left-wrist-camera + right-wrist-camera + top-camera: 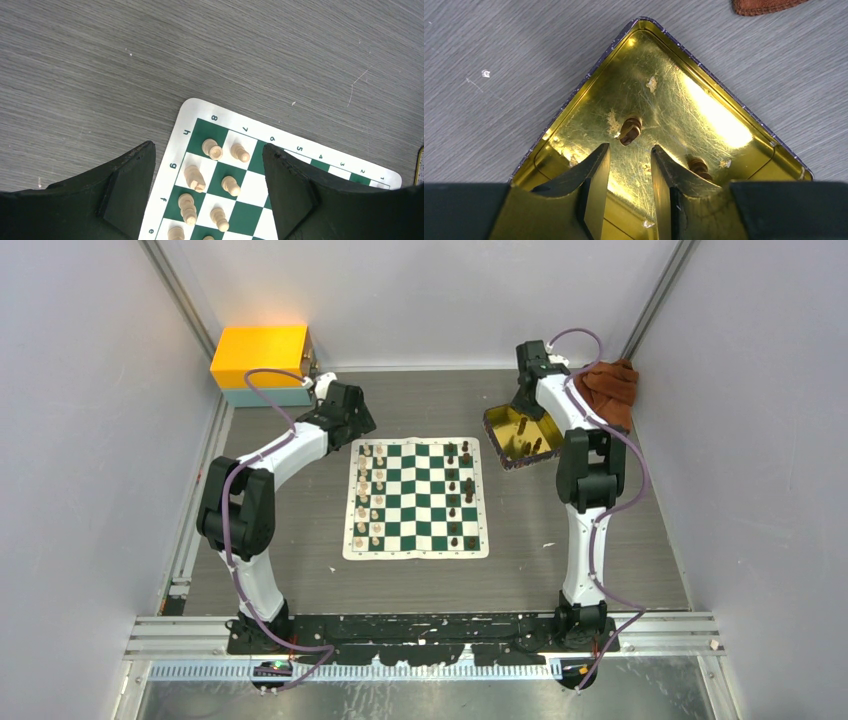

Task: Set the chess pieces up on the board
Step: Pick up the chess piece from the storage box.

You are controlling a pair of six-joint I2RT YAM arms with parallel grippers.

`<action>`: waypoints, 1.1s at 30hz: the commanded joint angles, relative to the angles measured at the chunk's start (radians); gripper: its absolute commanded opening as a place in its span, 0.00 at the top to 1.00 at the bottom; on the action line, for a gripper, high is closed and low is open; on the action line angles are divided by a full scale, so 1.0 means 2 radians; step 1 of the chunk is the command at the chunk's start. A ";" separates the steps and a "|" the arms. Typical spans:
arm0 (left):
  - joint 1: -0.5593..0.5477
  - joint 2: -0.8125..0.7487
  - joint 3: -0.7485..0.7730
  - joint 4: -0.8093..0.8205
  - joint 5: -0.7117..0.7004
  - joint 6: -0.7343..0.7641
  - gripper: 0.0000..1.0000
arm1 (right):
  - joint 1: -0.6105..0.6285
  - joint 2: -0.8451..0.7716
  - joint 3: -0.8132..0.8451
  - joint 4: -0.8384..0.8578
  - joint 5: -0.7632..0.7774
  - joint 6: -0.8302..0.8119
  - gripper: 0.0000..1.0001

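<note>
From above, my left fingers (pixel 352 423) hang by the upper left corner of the board (pixel 416 553), which lies mid-frame. Cream pieces (pixel 366 495) stand in its left columns and dark pieces (pixel 460 490) in its right. My right fingers (pixel 521 426) are over the tray (pixel 492 418), upper right.

Left wrist: left fingers (pixel 206 147) are spread wide and empty above cream pieces (pixel 212 149).

Right wrist: right fingers (pixel 630 150) are narrowly parted and empty. One of the dark pieces (pixel 630 130) lies in the tray (pixel 589 75) just beyond them.
</note>
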 commanded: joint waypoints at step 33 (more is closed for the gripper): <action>0.002 0.015 0.013 0.006 -0.008 0.006 0.21 | -0.015 0.042 0.053 -0.008 -0.026 0.011 0.66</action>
